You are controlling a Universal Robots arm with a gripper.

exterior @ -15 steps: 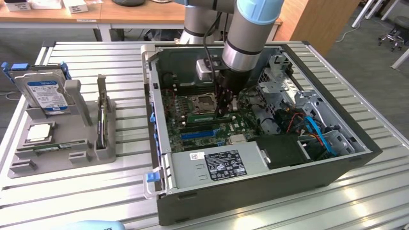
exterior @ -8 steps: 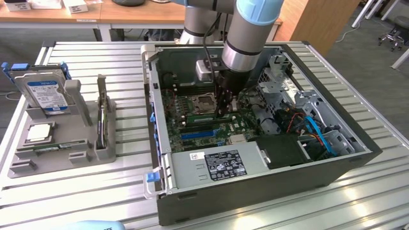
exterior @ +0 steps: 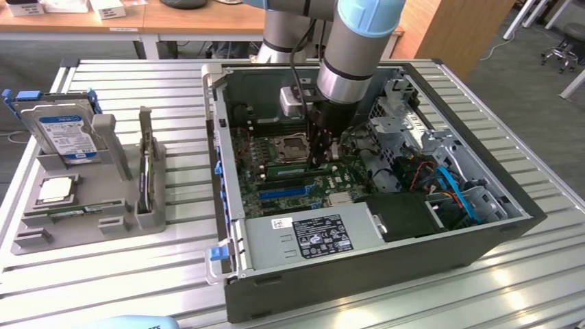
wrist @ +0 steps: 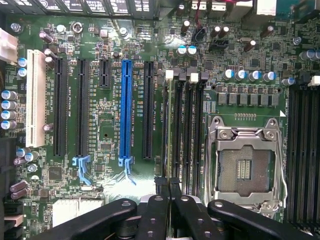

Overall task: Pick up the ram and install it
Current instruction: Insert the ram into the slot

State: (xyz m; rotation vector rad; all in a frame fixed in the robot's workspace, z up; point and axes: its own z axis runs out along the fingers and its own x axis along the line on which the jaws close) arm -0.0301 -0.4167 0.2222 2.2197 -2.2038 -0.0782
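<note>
My gripper [exterior: 322, 162] reaches down into the open computer case [exterior: 366, 271], over the motherboard beside the empty processor socket [exterior: 292, 145]. It is shut on the ram [exterior: 285, 165], a thin green stick standing on edge along the memory slot farthest from the socket. In the wrist view the black fingertips [wrist: 161, 184] press together at my gripper [wrist: 168, 184]. The ram [wrist: 168, 130] shows there edge-on, running away from them over the row of black memory slots [wrist: 187, 130]. Whether the ram is fully seated I cannot tell.
A grey parts tray [exterior: 92, 229] sits at the exterior view's left with a hard drive [exterior: 64, 133], a square silver chip [exterior: 57, 188] and another green stick [exterior: 73, 211]. Inside the case are a power supply [exterior: 316, 236], blue cables [exterior: 457, 192] and a blue expansion slot [wrist: 125, 110].
</note>
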